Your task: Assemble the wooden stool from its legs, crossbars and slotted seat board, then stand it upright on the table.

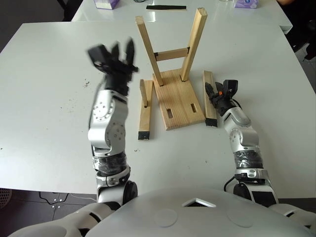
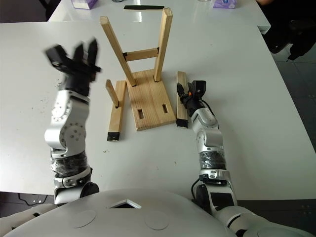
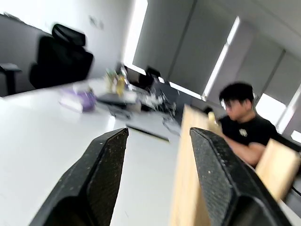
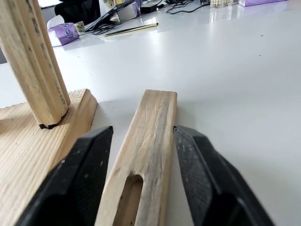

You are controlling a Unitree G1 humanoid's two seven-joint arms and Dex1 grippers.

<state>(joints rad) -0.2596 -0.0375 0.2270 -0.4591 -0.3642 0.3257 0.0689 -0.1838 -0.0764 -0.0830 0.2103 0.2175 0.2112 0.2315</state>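
The slotted seat board (image 1: 177,101) lies flat on the white desk (image 1: 49,74). Two legs (image 1: 148,49) (image 1: 193,44) stand upright in it, joined by one crossbar (image 1: 173,53); two slots (image 1: 170,114) (image 1: 193,106) in the board are open. Two more legs lie loose, one on each side of the board. The left one (image 1: 144,118) has a short crossbar (image 1: 146,93) sticking up from it. The right pincer (image 4: 143,132) is low on the desk, fingers apart on either side of the right loose leg (image 1: 208,80). The left pincer (image 1: 123,52) is raised above the desk, fingers apart, holding nothing.
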